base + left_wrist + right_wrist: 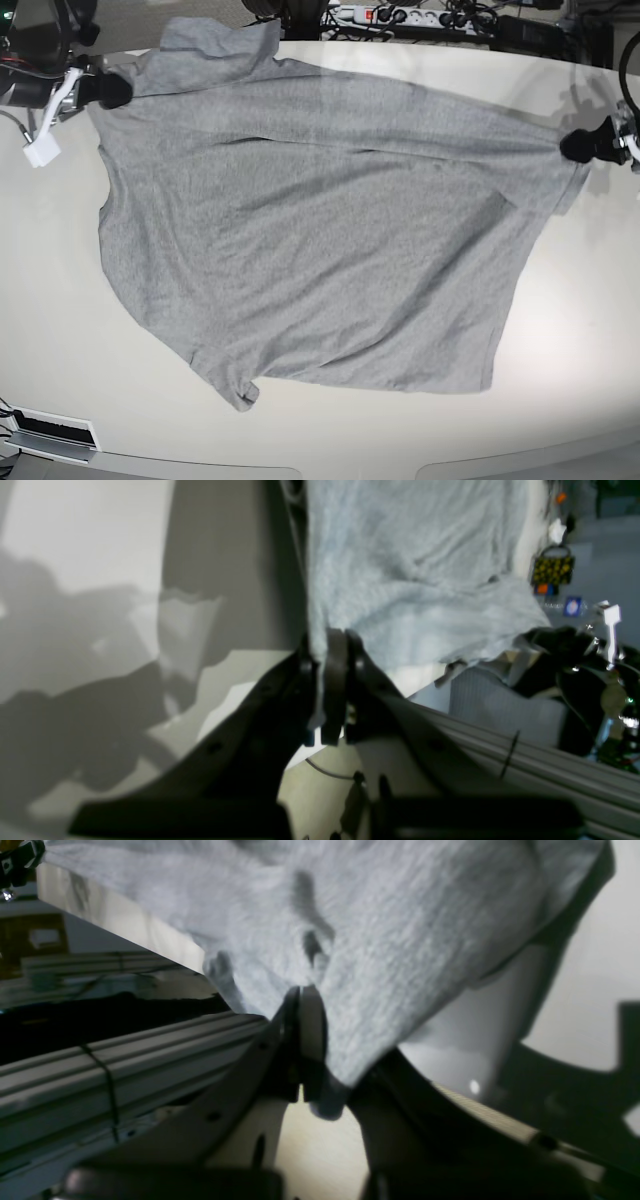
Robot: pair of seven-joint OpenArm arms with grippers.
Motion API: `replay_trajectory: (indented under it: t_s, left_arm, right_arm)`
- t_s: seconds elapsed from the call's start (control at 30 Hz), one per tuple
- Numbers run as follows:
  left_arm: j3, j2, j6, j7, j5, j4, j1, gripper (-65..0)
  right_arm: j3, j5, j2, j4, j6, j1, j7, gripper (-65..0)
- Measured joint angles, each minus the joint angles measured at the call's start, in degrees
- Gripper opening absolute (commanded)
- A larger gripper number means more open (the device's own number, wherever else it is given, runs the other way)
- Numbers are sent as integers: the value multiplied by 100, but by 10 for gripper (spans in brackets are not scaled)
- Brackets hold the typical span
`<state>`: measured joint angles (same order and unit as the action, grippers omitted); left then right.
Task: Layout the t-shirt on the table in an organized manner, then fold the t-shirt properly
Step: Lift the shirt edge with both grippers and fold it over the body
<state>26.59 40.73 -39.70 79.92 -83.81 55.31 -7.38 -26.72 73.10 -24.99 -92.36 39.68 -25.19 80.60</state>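
Base view shows both hands, left hand (pixel 578 146) and right hand (pixel 108 91), clamped on the t-shirt (pixel 320 230); uneven pulling could skew it across the tabletop (pixel 580 330).

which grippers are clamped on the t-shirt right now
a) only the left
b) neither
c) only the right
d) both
d: in the wrist views the left gripper and the right gripper each have their jaws closed on an edge of the t-shirt, and the base view shows it stretched between the two over the table.
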Motion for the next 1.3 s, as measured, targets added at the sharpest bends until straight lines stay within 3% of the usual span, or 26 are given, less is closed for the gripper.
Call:
replay_trajectory:
  t_s: [0.3, 0.63, 0.87, 1.13, 1.3]
  left_arm:
    - [0, -17, -4, -7, -15, 120, -706, -650]
    - [0, 9, -2, -9, -15, 1316, -1725, -650]
    - [0, 210, 17, -39, -24, 2251, -2326, -650]
    - [85, 546, 2, -13, -24, 2315, -2323, -650]
    - [452, 522, 2, -26, 0, 2312, -1853, -650]
  right_arm:
    - [0, 87, -153, 0, 0, -101, -20, -650]
    - [0, 96, -177, -68, 2, -734, -42, -650]
    - [0, 83, -256, -997, 0, -1189, -42, -650]
    - [0, 83, -295, -1554, 0, -1176, -15, -650]
    - [0, 66, -297, -1554, -2, -713, 4, -650]
